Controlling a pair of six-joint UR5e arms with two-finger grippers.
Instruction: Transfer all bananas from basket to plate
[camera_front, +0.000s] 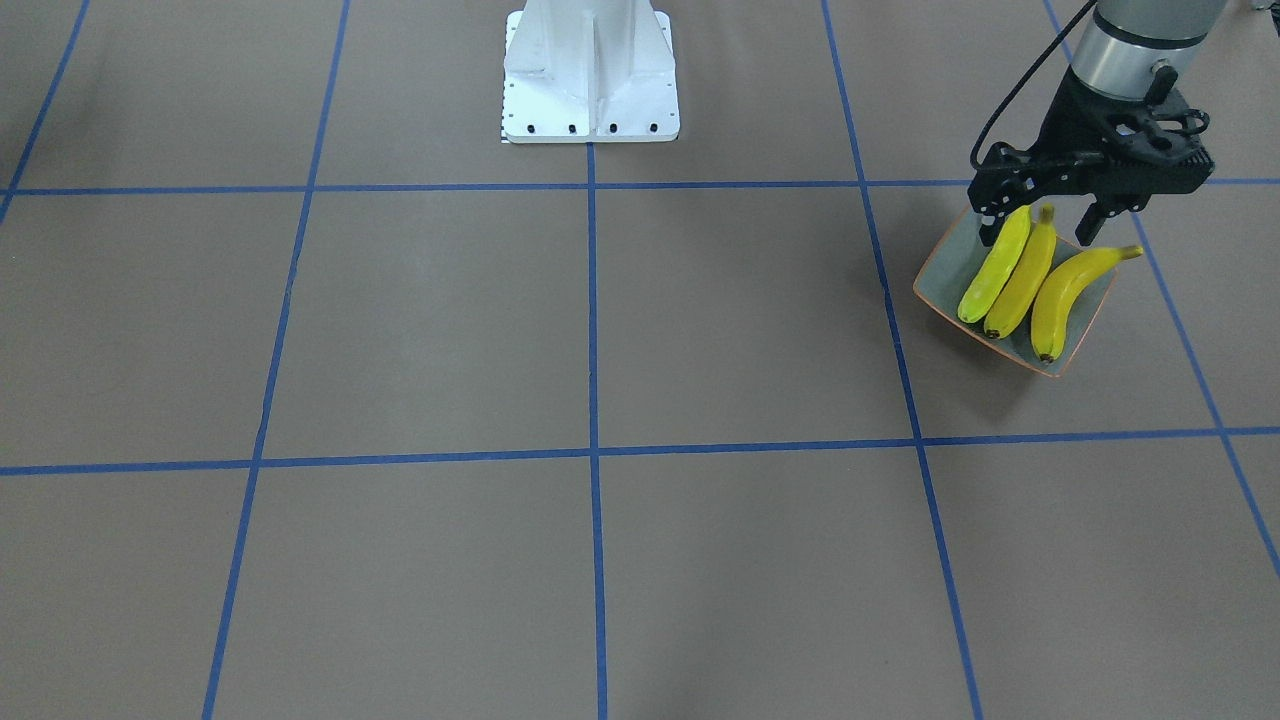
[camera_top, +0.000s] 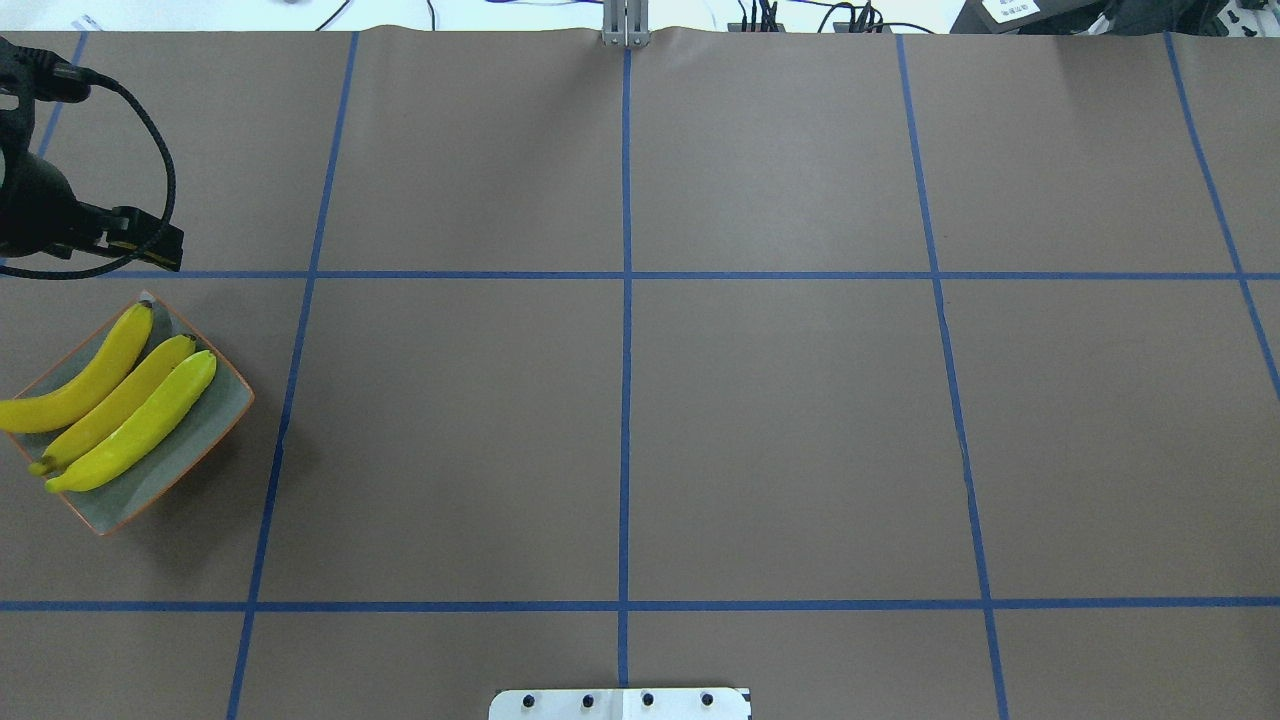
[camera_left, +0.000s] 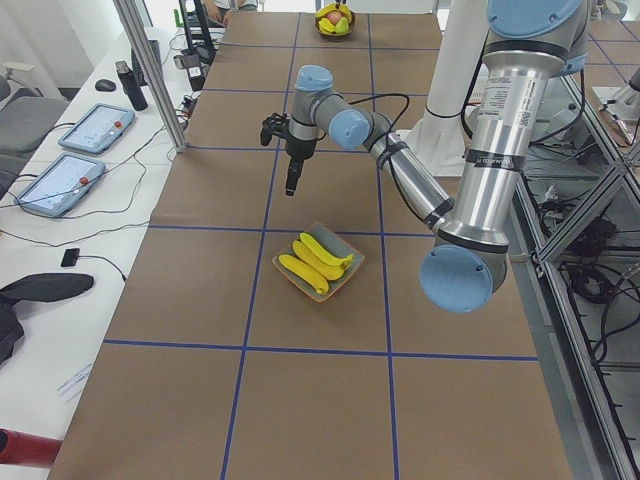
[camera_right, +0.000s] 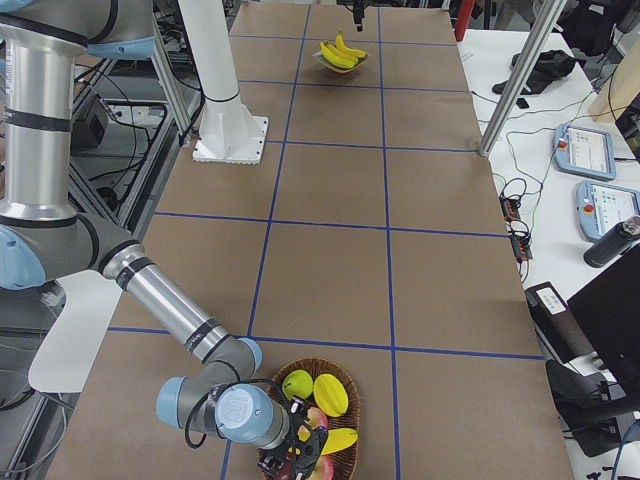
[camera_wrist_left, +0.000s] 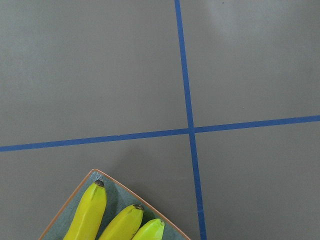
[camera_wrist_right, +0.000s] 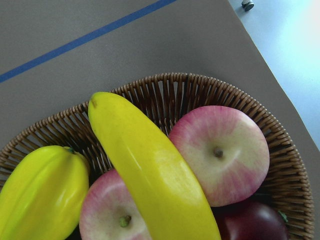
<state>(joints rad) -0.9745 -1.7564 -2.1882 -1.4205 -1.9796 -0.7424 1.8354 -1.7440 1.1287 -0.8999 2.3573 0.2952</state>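
Item: fourth banana (camera_wrist_right: 150, 170), in wicker basket (camera_wrist_right: 285, 160) directly under right gripper (camera_right: 303, 450), jaws unclear. Advised grasp: mid-length, avoiding apples (camera_wrist_right: 220, 152). Three bananas (camera_front: 1020, 275) on plate (camera_front: 948, 262), below and beside left gripper (camera_front: 1043, 222), spread, empty.

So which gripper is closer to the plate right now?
Left. The left gripper hangs open above the plate; the right gripper is at the table's far end, down over the basket.

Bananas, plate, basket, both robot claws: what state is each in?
plate: part filled.
three bananas: side by side on the plate.
basket: holds mixed fruit.
fourth banana: in the basket, atop apples.
left gripper: jaws open, empty, above plate.
right gripper: at basket; jaws unclear.
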